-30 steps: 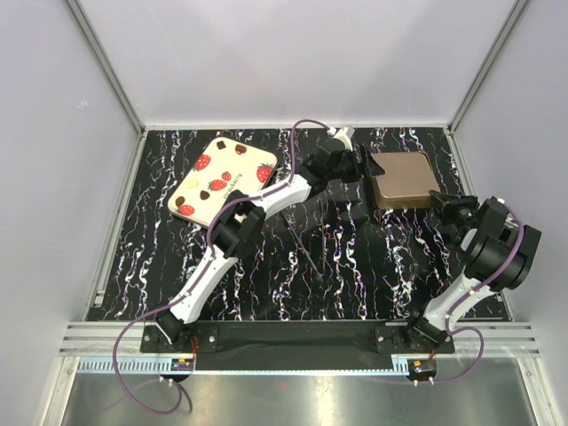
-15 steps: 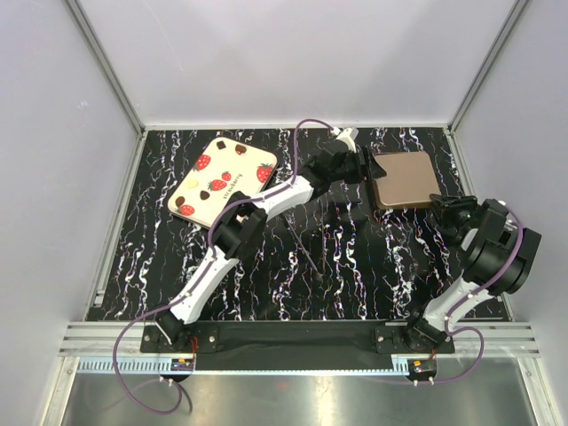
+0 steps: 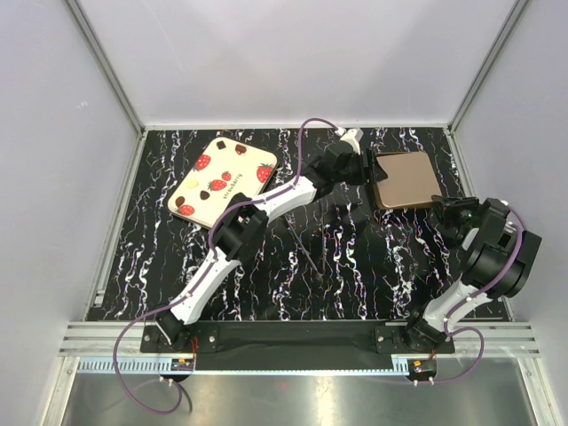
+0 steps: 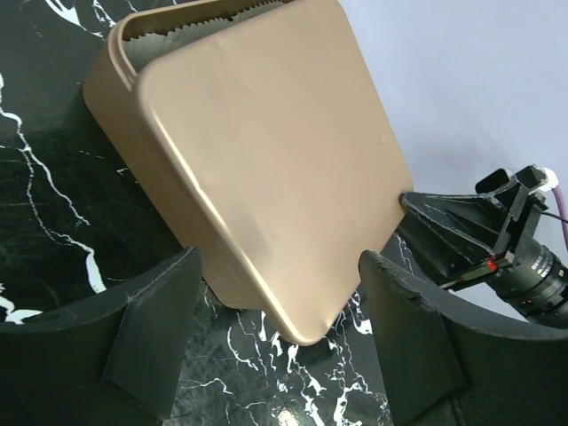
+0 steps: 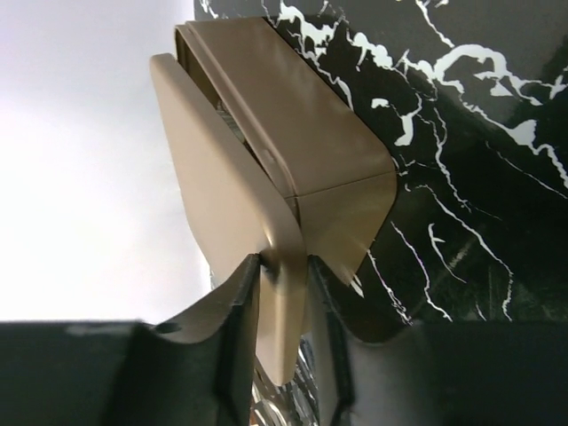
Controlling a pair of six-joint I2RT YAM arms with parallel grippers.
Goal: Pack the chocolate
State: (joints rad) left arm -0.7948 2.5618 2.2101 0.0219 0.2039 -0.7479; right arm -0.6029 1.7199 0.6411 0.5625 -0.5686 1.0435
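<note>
A tan square box [image 3: 404,180] stands at the far right of the table. Its flat lid [image 4: 266,151] is tilted up off the base [image 4: 111,84], and a jagged paper edge shows in the gap. My right gripper [image 5: 282,266] is shut on the lid's near right corner [image 5: 213,169], one finger on each face. My left gripper [image 4: 280,266] is open, its fingers standing either side of the box's left corner without pressing it. In the top view the left gripper [image 3: 366,169] is at the box's left edge and the right gripper [image 3: 441,206] at its near right corner. The chocolate is hidden.
A flat cream lid printed with strawberries [image 3: 224,177] lies at the far left of the black marbled table [image 3: 302,266]. White walls close in the far side and the right side just beyond the box.
My right gripper has kept hold of the lid's corner and moved it slightly down and nearer. The left gripper has edged closer to the box's left corner.
</note>
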